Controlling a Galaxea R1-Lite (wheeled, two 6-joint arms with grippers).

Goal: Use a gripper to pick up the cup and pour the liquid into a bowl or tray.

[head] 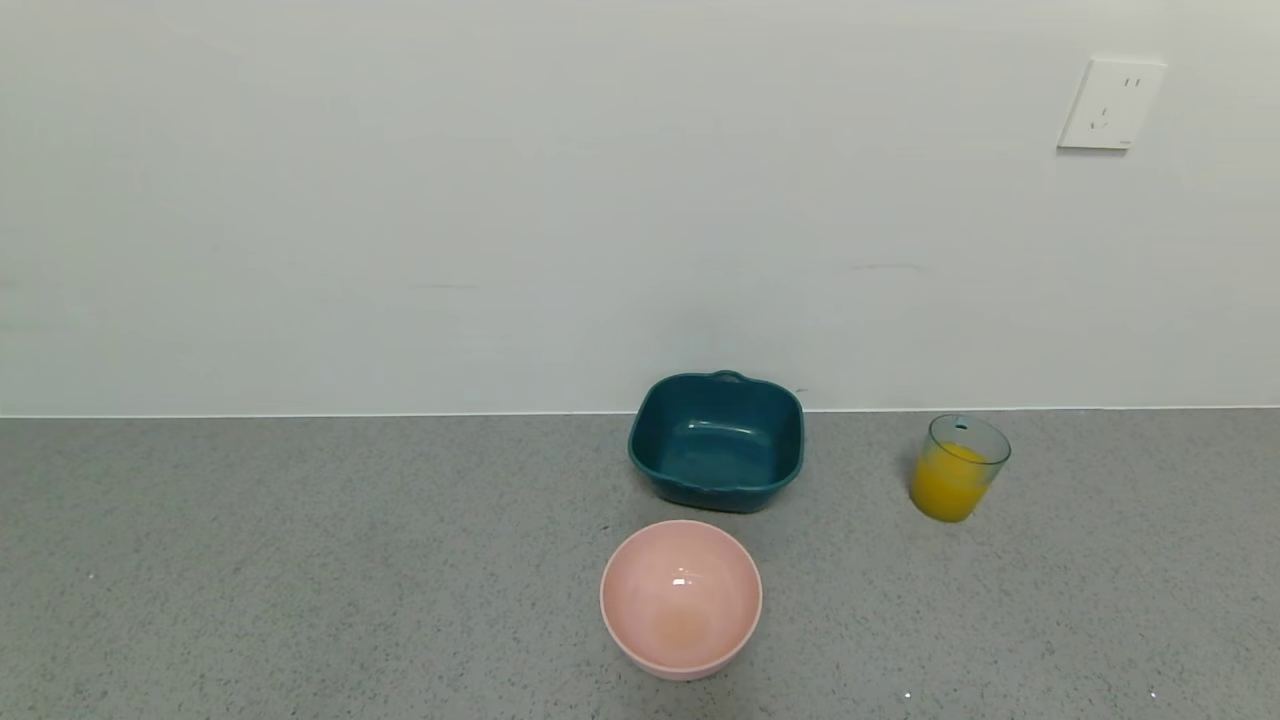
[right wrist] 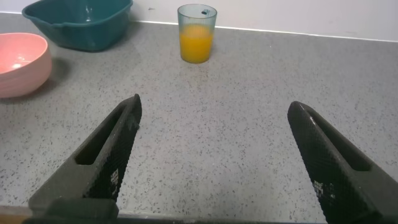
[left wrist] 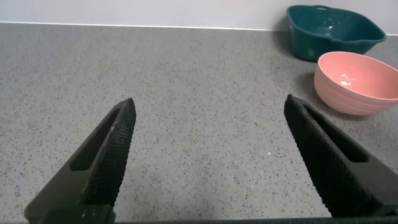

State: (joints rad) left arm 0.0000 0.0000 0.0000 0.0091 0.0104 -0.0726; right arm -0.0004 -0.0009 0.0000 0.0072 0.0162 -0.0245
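The translucent blue-green cup stands upright on the grey counter at the right, near the wall, part full of orange-yellow liquid. It also shows in the right wrist view, far ahead of my right gripper, which is open and empty over bare counter. The dark teal dish with a tab handle sits empty at the centre back. It also shows in the left wrist view and the right wrist view. My left gripper is open and empty, well apart from the dishes. Neither gripper shows in the head view.
A round pink bowl stands in front of the teal dish, with a faint orange stain inside. It also shows in the left wrist view and the right wrist view. A wall with a white socket bounds the counter's back.
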